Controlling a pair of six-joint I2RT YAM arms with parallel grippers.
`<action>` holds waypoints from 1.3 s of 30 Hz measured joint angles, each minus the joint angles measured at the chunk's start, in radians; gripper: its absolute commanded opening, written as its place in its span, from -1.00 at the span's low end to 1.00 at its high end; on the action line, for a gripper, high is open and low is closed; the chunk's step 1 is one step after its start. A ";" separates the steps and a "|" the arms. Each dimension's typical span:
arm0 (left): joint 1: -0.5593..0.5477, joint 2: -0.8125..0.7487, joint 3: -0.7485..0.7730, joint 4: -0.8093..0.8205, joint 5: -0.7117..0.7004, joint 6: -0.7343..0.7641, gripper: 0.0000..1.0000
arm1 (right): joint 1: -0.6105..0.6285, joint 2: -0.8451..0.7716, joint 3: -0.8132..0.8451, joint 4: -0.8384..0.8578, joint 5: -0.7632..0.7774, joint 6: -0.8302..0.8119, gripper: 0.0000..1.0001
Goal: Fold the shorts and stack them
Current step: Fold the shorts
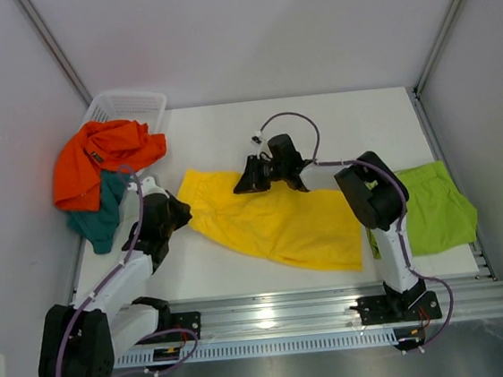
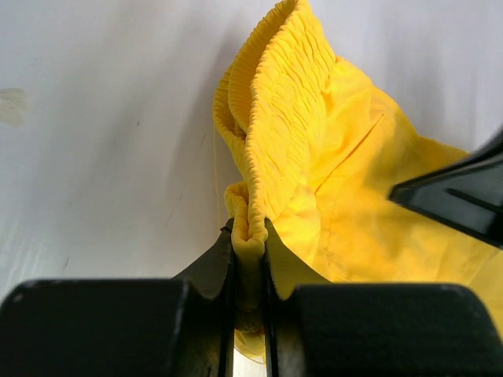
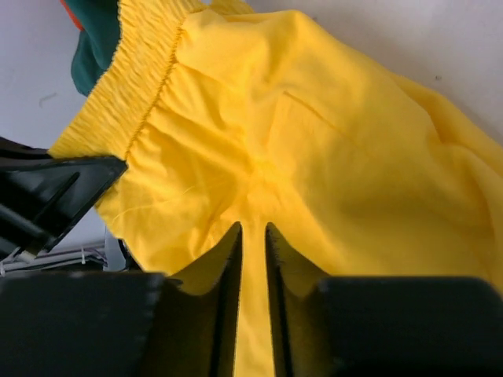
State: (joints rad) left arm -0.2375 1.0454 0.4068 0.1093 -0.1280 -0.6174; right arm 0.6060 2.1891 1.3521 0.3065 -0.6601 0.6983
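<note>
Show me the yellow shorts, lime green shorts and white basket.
yellow shorts point(image 1: 282, 221), top view, middle of fabric.
lime green shorts point(image 1: 436, 210), top view, middle of fabric.
white basket point(image 1: 134, 95), top view, far rim.

Overhead view looking down, both wrist views close on yellow shorts point(image 2: 354, 196)

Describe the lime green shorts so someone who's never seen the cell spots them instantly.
Find the white table, then its right edge, beside the right arm. The lime green cloth shorts lie spread flat there. They are the only green piece: the yellow cloth shorts sit mid-table, the orange cloth shorts and teal cloth shorts are heaped far left.
</note>
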 measured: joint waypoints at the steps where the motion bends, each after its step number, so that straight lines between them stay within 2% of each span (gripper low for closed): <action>1: -0.002 -0.007 0.005 -0.014 -0.013 0.009 -1.00 | -0.007 -0.035 -0.021 -0.013 0.009 -0.008 -0.68; 3: -0.006 -0.019 0.010 -0.032 -0.029 0.018 -1.00 | -0.011 -0.101 -0.071 -0.024 0.028 -0.023 -0.87; 6: -0.014 -0.040 0.025 -0.070 -0.059 0.033 -1.00 | -0.003 -0.185 -0.147 -0.043 0.043 -0.041 -1.00; 19: -0.078 -0.095 0.057 -0.129 -0.142 0.079 -1.00 | 0.071 -0.226 -0.369 -0.107 0.071 -0.037 -1.00; 31: -0.130 -0.133 0.086 -0.165 -0.176 0.122 -1.00 | 0.082 -0.219 -0.367 -0.121 0.068 0.002 -1.00; 39: -0.187 -0.169 0.135 -0.190 -0.228 0.166 -1.00 | 0.127 -0.107 -0.219 -0.132 0.050 0.032 -1.00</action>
State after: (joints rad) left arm -0.4244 0.8764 0.5419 -0.0807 -0.3557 -0.4511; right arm 0.7334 2.0823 1.1336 0.1745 -0.6102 0.7307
